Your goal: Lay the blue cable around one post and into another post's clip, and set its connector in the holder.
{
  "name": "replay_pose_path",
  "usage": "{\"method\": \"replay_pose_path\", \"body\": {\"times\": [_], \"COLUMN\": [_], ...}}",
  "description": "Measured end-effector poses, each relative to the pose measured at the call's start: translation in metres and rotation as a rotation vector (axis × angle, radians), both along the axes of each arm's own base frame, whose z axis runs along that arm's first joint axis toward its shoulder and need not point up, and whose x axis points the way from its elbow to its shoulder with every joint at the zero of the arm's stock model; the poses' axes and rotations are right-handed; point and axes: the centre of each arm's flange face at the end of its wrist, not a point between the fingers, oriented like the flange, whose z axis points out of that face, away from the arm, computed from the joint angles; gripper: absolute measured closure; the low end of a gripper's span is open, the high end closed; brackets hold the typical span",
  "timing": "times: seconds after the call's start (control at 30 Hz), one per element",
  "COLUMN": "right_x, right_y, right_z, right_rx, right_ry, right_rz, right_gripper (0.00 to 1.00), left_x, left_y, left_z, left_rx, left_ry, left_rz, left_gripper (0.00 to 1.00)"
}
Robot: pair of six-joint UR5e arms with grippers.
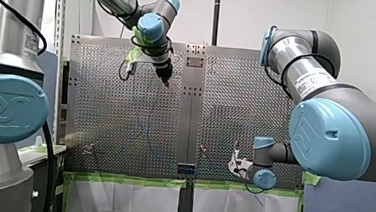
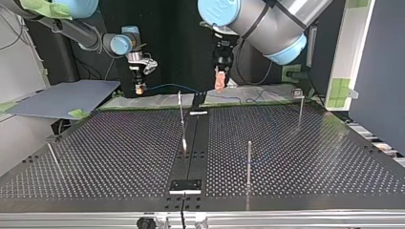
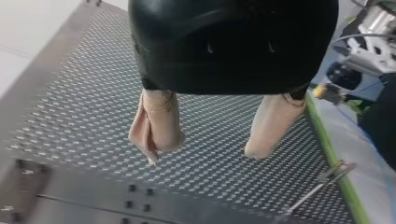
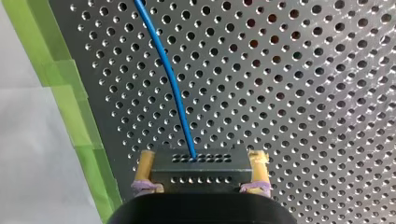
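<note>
Clamping the connector (image 4: 201,171) is my right gripper (image 4: 203,155)

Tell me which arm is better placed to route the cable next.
Right, I'd say: my right gripper is shut on the connector, the cable running from it, while my left gripper hangs open and empty above the table.

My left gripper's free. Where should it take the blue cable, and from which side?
Probably on the blue cable, just ahead of the connector held in my right gripper. Bring my left gripper down from above, open, straddling its run: it's thin and nearly straight there.
</note>
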Motion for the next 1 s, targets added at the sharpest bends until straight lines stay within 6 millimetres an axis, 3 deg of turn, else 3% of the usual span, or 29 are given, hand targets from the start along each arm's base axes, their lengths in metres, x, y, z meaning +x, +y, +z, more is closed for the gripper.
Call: {"method": "replay_pose_path", "body": {"times": [0.5,0.8,1.0], "right_x": [-0.008,-0.010,-0.013], "right_y": [0.006,0.015,0.024], "right_z": [-0.005,-0.007,0.007], "right_rx": [0.017,0.035,0.018], "right_ry": [0.013,0.065,0.067], "right_rz": [-0.013,0.000,0.003], "right_gripper": [1.00,1.00,1.00], "left_x": [-0.050,-0.065,-0.076], "left_y": [-0.034,-0.026,-0.011], "left_z": [-0.123,-0.195,-0.239], "left_rx": [0.037,0.050,0.090], "left_ry": [0.119,0.215,0.265], "left_rz": [-0.076,-0.101,-0.092], "left_gripper": [0.00,0.00,0.00]}}
